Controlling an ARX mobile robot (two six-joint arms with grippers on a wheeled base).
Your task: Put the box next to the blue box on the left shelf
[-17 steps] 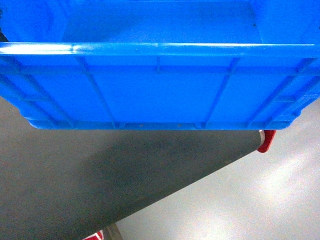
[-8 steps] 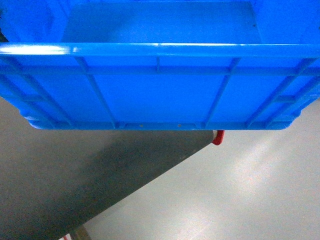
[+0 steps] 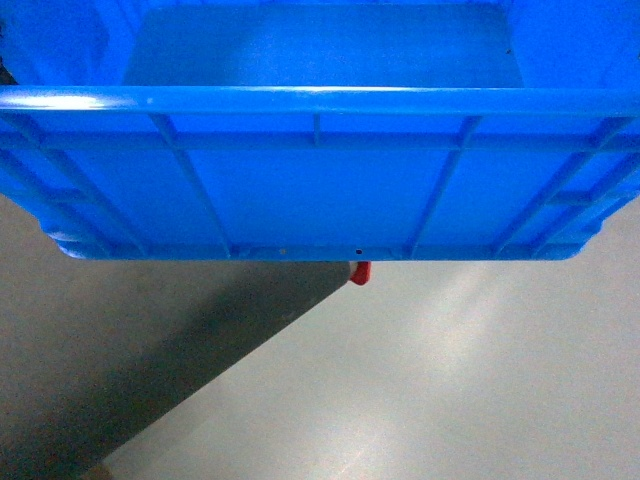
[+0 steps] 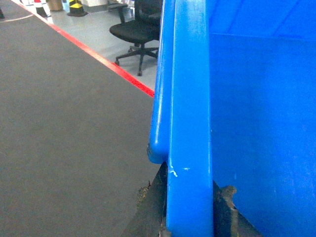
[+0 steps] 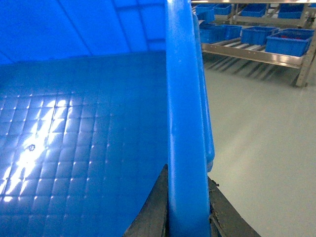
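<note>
Currently in transport: box (image 3: 320, 190) held off the floor, left gripper (image 4: 190, 207) pinching its left rim, right gripper (image 5: 185, 207) pinching its right rim. Roller shelf (image 5: 256, 52) with blue boxes (image 5: 289, 43) sits well apart, beyond the box's right wall. Next, by my read: turn toward that rack, level the box, line up beside a blue box before lowering

Bright blue box (image 3: 320, 190) with grid-patterned blue floor; dark grey mat (image 4: 64, 128) edged by red line (image 4: 106, 61); pale grey floor (image 3: 450, 390) on the right
</note>
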